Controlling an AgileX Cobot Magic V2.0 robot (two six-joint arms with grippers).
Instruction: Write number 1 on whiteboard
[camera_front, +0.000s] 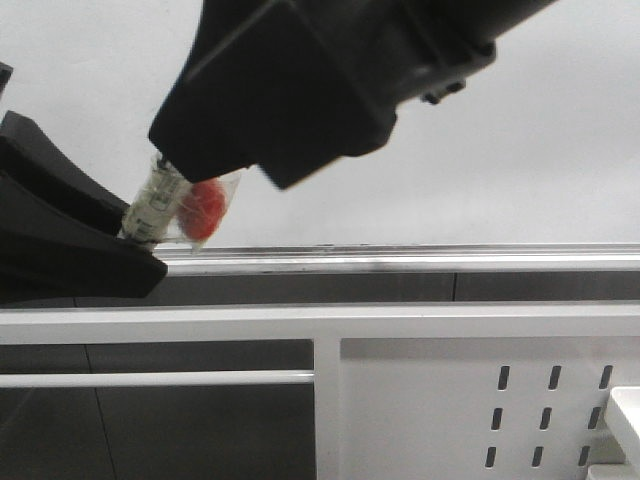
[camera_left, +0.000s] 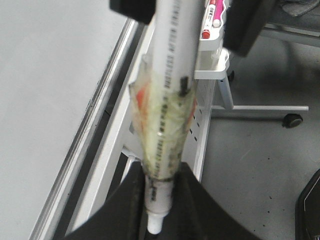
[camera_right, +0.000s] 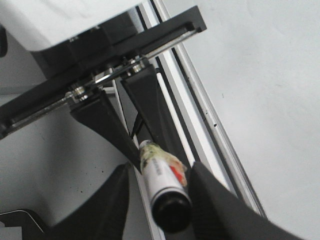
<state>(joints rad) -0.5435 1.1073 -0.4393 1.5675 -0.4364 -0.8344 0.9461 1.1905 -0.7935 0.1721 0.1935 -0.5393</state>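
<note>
- Nearest the front camera, a white perforated panel (camera_front: 545, 410) and white frame rails (camera_front: 300, 323) cross the lower field.
- Behind them runs the silver bottom rail (camera_front: 420, 258) of the whiteboard (camera_front: 540, 150), whose glossy white face fills the background; no marker stroke is visible on it, only small dark specks in the right wrist view.
- The marker pen (camera_front: 158, 205), white-barrelled and wrapped in yellowed tape with a red patch (camera_front: 203, 212), lies tilted just above the rail.
- Left gripper (camera_left: 159, 200): narrowly parted, both fingers pressed against one end of the pen.
- Right gripper (camera_right: 160, 192): its fingers flank the pen's dark end, touching or nearly so; a firm clamp cannot be confirmed.
- In the left wrist view, a grey floor (camera_left: 255, 165), a castor (camera_left: 292, 119) and a white tray (camera_left: 212, 67) holding a red-capped marker (camera_left: 211, 17) lie beyond.
</note>
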